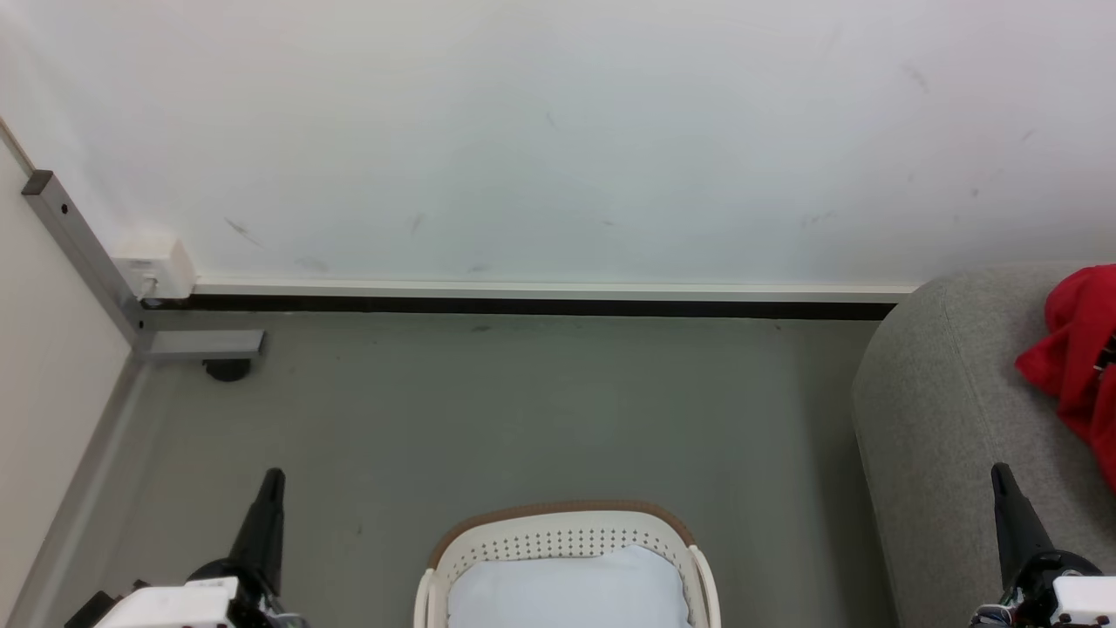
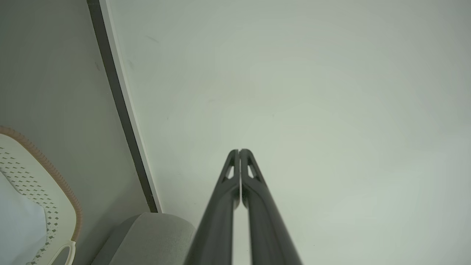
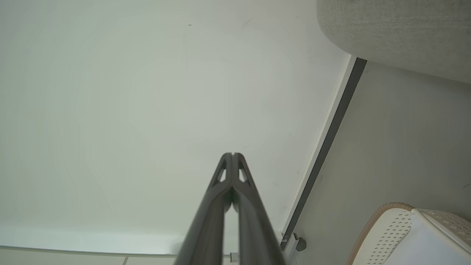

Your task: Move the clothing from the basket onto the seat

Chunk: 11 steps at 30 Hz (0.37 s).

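The white perforated basket with its brown rim stands on the floor at the bottom centre, holding a pale bluish-white cloth. Red clothing lies on the light grey seat at the right edge. My left gripper points up at the lower left, left of the basket, shut on nothing. My right gripper rises at the lower right in front of the seat, also shut and empty. The left wrist view has the closed fingertips, the basket and a seat corner. The right wrist view shows its shut gripper, the basket and the seat.
A white wall with a dark baseboard runs across the back. A grey metal frame leg with a black foot stands in the left corner, beside a white outlet box. Grey floor lies between basket and wall.
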Motion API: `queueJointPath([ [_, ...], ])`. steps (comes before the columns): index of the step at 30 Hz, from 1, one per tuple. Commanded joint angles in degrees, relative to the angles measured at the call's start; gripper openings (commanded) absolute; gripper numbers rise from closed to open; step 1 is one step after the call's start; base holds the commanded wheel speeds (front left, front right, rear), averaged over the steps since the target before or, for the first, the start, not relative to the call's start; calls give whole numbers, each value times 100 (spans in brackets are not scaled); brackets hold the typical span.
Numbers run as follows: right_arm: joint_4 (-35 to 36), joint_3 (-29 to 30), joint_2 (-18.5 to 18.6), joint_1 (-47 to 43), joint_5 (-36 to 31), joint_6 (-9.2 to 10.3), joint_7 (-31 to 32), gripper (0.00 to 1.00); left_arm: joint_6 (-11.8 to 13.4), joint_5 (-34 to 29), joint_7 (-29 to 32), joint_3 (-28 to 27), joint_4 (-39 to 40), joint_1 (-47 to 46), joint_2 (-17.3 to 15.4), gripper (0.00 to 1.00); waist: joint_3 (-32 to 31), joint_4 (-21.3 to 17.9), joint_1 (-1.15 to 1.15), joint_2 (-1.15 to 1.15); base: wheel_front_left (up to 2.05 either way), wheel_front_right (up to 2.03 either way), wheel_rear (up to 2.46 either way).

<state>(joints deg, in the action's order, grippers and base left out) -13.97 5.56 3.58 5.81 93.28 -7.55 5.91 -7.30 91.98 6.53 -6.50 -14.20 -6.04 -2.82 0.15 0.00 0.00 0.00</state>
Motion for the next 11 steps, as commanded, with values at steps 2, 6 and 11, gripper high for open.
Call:
queueJointPath([
  [2, -14, 19, -1, 74, -23, 12, -1, 0, -35, 75, 25, -15, 17, -51, -9, 0, 0, 0, 0, 0, 0, 0, 0],
  [6, -14, 23, -4, 75, -29, 12, 5, 0, -35, 75, 25, -15, 17, -51, -9, 0, 0, 0, 0, 0, 0, 0, 0],
  [11, -15, 28, -8, 75, -34, 12, 8, 0, -35, 76, 25, -14, 18, -51, -9, 0, 0, 0, 0, 0, 0, 0, 0],
])
